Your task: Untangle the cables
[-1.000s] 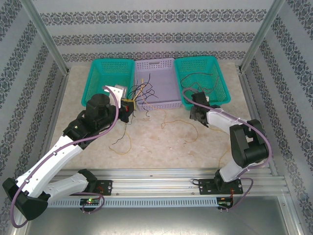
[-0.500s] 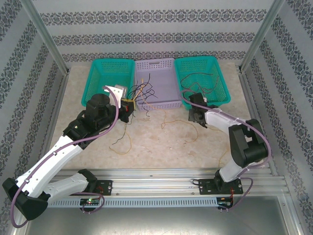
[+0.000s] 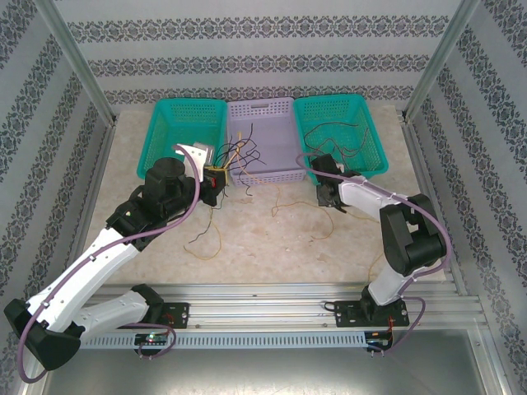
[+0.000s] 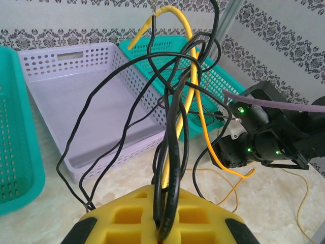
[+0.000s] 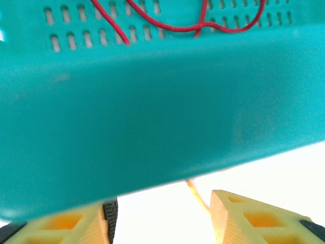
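Observation:
The cables (image 4: 175, 109) are a tangle of black and yellow wires rising from my left gripper (image 4: 165, 223), which is shut on them. From above, this bunch (image 3: 239, 158) fans out over the front left of the lavender basket (image 3: 276, 136), with the left gripper (image 3: 216, 178) just in front of it. My right gripper (image 3: 324, 189) sits at the front left corner of the right teal basket (image 3: 366, 160). In the right wrist view it (image 5: 160, 213) is open, with a thin orange wire (image 5: 195, 192) on the table between its fingers. A red cable (image 5: 172, 26) lies inside that basket.
A second teal basket (image 3: 165, 123) stands at the back left. Loose yellow and black wires (image 3: 206, 240) and more of them (image 3: 317, 222) lie on the beige table in front of the baskets. Metal frame posts and patterned walls ring the table.
My right gripper has slid a little left and farther back, up against the right teal basket's front wall. The left arm and its bunch have stayed put.

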Controlling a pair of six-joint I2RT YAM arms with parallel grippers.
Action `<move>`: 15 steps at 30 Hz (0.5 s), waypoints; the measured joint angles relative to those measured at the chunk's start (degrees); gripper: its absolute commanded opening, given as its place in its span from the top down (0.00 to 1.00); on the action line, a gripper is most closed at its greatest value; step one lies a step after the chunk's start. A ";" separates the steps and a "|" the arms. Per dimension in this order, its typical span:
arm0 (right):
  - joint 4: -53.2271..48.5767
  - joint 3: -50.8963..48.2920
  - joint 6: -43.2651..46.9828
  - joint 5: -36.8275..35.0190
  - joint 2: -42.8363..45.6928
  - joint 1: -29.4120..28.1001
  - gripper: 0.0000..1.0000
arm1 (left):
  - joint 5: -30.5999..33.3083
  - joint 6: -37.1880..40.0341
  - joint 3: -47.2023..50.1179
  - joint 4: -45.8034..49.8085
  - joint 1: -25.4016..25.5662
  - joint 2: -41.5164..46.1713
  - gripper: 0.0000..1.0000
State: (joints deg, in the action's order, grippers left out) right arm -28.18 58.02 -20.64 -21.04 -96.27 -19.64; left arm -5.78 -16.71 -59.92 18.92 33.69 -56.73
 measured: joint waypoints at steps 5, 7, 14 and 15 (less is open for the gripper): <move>-1.64 1.20 2.71 -0.55 -0.15 1.27 0.52 | 0.00 0.00 0.00 0.00 0.00 0.00 1.00; -1.75 1.95 3.72 -0.13 -0.50 2.38 0.53 | 0.02 0.00 0.00 0.00 0.00 0.00 1.00; -2.43 4.20 6.80 2.08 -3.98 3.76 0.58 | 0.04 0.02 0.00 0.02 0.00 0.00 1.00; -2.60 4.20 7.13 2.45 -4.15 3.76 0.59 | 0.11 0.02 0.00 0.02 0.00 0.00 1.00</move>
State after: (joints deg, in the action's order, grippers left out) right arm -30.79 62.22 -13.52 -18.59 -100.42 -15.88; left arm -5.67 -16.69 -59.92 18.94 33.69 -56.73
